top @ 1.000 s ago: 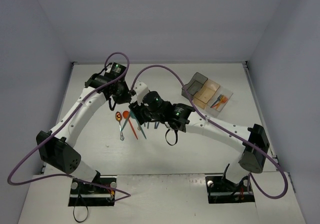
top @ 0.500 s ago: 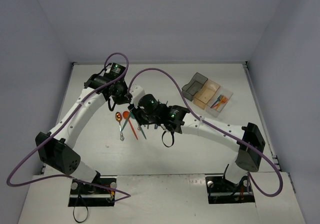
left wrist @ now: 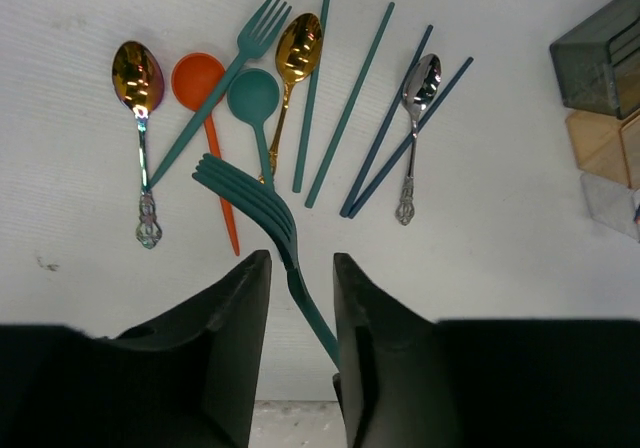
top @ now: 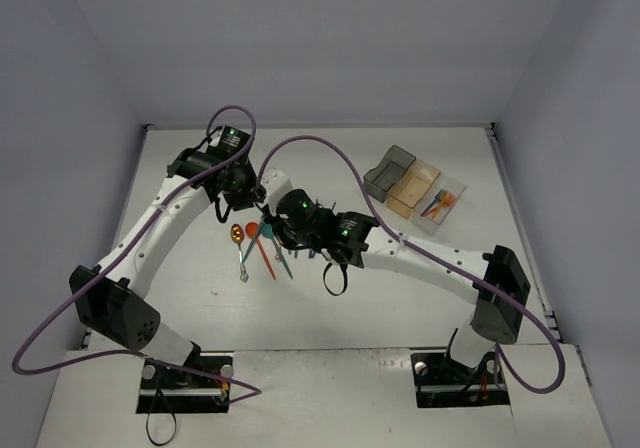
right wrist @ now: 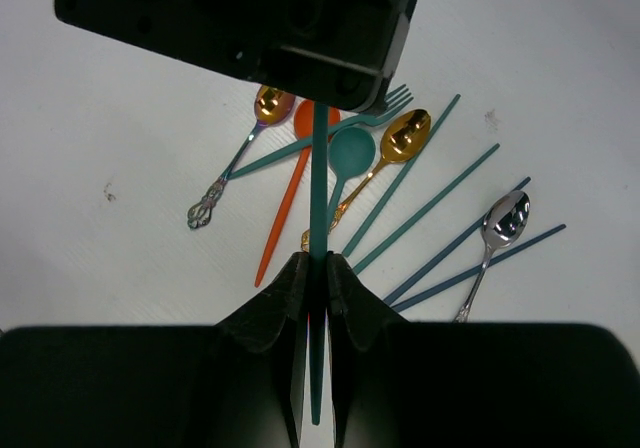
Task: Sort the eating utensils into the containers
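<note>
A teal fork hangs in the air between both grippers. My right gripper is shut on its handle. My left gripper stands open around the same teal fork, with a gap on each side, tines pointing away. Below on the table lie several eating utensils: a gold spoon, an orange spoon, a teal fork, a teal spoon, teal sticks and a silver spoon. The containers sit at the far right: dark grey, orange-tan, clear.
The clear bin holds a few coloured utensils. Both arms cross over the table's middle, wrists close together above the utensil pile. Purple cables arc over them. Walls enclose the table at back and sides.
My right gripper moved left onto the fork's handle and shut on it. My left gripper, shut on the fork before, has opened its jaws.
</note>
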Tool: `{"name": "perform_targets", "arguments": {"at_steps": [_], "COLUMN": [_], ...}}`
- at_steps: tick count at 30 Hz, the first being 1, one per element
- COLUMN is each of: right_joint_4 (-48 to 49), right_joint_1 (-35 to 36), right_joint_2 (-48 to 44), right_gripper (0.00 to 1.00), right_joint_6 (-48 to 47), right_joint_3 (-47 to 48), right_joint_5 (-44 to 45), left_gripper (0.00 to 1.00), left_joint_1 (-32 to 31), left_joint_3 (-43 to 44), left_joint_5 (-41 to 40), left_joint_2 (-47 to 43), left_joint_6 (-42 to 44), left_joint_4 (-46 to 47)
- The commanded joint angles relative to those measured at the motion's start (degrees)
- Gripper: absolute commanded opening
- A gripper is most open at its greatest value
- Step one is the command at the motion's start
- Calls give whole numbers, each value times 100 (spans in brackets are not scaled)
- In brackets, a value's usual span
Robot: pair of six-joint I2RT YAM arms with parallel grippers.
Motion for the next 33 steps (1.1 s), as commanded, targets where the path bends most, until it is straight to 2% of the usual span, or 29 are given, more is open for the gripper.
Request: {"name": "perform_targets", "arguments": {"at_steps": [1, 4, 9, 12, 18, 23, 33], "right_joint_4": [339, 339, 339, 339, 339, 339, 339], "right_joint_1": [-16, -75, -349, -810, -2398, -4094, -6483], "right_joint_2": [-178, -231, -377, -636, -1483, -2057, -2521], "right_gripper": [0, 0, 0, 0, 0, 0, 0], "right_joint_6": [199, 342, 777, 1386, 2578, 3540, 4504], "right_joint_3": [-69, -158, -371, -618, -1345, -2070, -2952], "right_joint_5": [289, 314, 265, -7, -730, -1647, -2631], "left_gripper": [46, 63, 74, 74, 74, 74, 74], "left_joint_1": [-19, -18, -8, -2, 53, 144, 216], "left_joint_3": [280, 286, 378, 432, 28, -839, -2394], "left_joint_5": [-151, -279, -649, -1093, -2083, -2190, -1988], "left_joint_2": [-383, -490, -743, -1002, -1767, -2628, -3696], "left_joint_6": [8, 9, 82, 310, 1111, 1849, 2758], "left_joint_4": [19, 19, 19, 29, 189, 705, 1449]}}
